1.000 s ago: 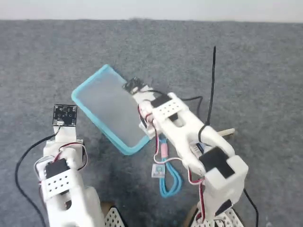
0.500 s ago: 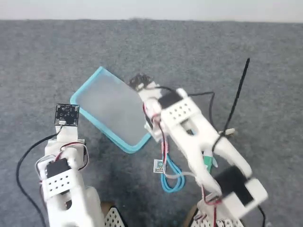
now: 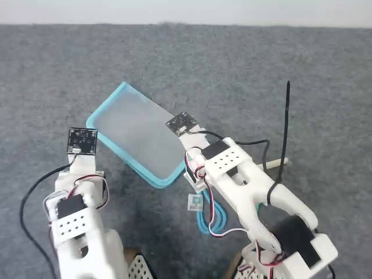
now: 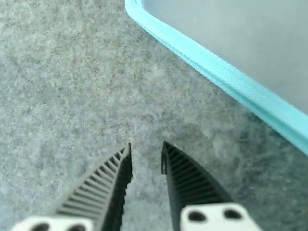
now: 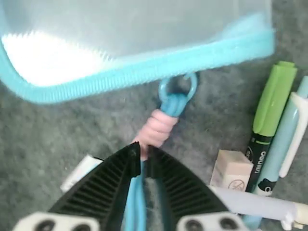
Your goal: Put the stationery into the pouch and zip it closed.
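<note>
The right gripper (image 5: pixel 143 151) was barely open just over the blue cord loop (image 5: pixel 136 202) of the zip pull, just behind its pink wrapped collar (image 5: pixel 156 127) and blue ring (image 5: pixel 178 89). Just ahead lay the translucent pouch with teal zip edging (image 5: pixel 144 72). Beside the gripper, outside the pouch, lay a green marker (image 5: pixel 269 110), a pale blue pen (image 5: pixel 284 139) and a small beige eraser (image 5: pixel 232 169). So the step looked like working the zip open. Next called for a grip on the cord and a steady pull along the edging, perhaps with the left gripper (image 4: pixel 146 156), parted and empty above the grey table (image 4: pixel 57 72), bracing the pouch.
</note>
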Robot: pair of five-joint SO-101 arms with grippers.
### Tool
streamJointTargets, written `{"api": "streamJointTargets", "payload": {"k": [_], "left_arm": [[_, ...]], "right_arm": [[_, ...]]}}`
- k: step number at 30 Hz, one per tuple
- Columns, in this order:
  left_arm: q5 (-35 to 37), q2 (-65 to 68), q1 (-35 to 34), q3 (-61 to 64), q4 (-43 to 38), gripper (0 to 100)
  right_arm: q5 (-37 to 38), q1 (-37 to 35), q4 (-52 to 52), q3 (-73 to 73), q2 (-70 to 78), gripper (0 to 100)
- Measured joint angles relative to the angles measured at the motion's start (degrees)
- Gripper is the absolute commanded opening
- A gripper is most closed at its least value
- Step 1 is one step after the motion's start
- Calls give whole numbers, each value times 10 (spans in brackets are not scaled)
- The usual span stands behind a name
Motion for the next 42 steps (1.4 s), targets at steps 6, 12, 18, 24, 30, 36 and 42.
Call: {"api": "streamJointTargets", "payload": {"k": [6,12,18,24,30,36,42], "left_arm": [[0,0,0,0,0,101],[0,0,0,0,0,101],[0,0,0,1,-26,101],[0,0,19,1,-32,101],[0,0,22,1,-32,101],[1,0,22,1,-32,104],[2,0,22,-22,4,103]], "right_arm": [[-37,0,-11,1,0,296],[-40,-1,-14,3,0,296],[-40,-1,-33,3,0,296],[-40,-36,-60,3,27,142],[-40,-40,-71,3,27,25],[-29,-40,-69,3,27,6],[-5,-40,-29,30,-89,6]]}}
